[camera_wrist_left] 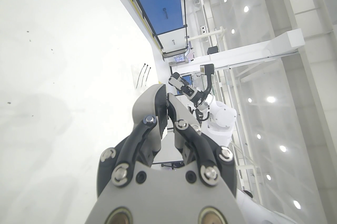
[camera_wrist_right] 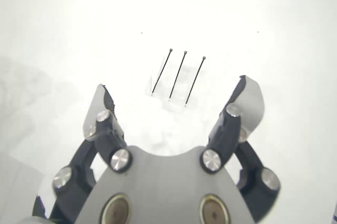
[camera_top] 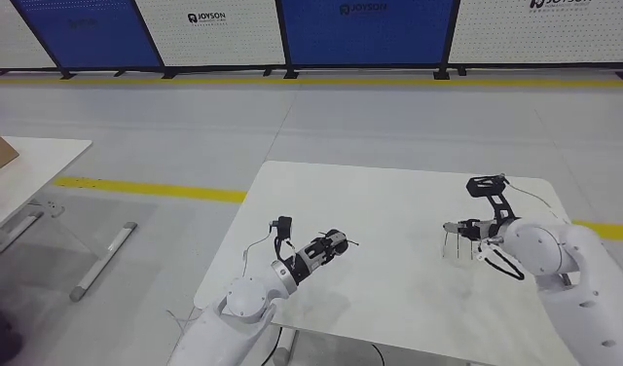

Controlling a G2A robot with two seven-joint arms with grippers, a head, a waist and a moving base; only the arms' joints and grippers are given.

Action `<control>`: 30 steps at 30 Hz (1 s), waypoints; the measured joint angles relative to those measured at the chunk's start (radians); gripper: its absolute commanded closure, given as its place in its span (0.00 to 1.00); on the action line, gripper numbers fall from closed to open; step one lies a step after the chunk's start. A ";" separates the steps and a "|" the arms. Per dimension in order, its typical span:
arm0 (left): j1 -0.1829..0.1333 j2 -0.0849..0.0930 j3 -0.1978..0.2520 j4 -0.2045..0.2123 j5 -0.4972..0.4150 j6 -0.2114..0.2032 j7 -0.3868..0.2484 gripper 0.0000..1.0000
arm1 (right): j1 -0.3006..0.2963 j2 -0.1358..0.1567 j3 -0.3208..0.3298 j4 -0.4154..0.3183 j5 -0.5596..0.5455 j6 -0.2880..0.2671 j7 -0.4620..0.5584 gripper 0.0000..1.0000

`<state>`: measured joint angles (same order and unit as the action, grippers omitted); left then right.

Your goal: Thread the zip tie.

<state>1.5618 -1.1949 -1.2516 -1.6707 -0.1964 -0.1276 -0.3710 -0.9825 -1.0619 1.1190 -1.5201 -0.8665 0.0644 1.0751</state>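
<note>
Side by side in a clear holder on the worktop [camera_wrist_right: 79,11], three zip ties [camera_wrist_right: 178,75] are sitting just ahead of the right end effector [camera_wrist_right: 173,85], whose fingers are gaping wide. Being thin and close-set, they are probably inviting a double pick, or a skid toward the worktop edge beyond them. Well aside, the left end effector [camera_wrist_left: 167,96] is pinching shut, leaving open room between.
</note>
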 measured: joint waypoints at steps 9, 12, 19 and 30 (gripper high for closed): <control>0.000 0.000 0.000 0.000 0.000 0.000 0.000 1.00 | 0.058 0.001 0.021 0.154 0.241 -0.323 0.063 0.00; 0.000 0.000 0.000 0.000 0.000 0.000 0.000 1.00 | 0.101 -0.006 -0.005 0.239 0.339 -0.395 0.155 0.00; 0.000 0.000 0.000 0.000 0.000 0.000 0.000 1.00 | 0.176 -0.016 -0.030 0.354 0.404 -0.404 0.190 0.00; 0.000 0.000 0.000 0.000 0.000 0.000 0.000 1.00 | 0.162 -0.016 -0.024 0.378 0.442 -0.387 0.122 0.00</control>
<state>1.5618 -1.1949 -1.2516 -1.6707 -0.1964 -0.1276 -0.3710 -0.8203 -1.0783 1.0950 -1.1423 -0.4241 -0.3228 1.1975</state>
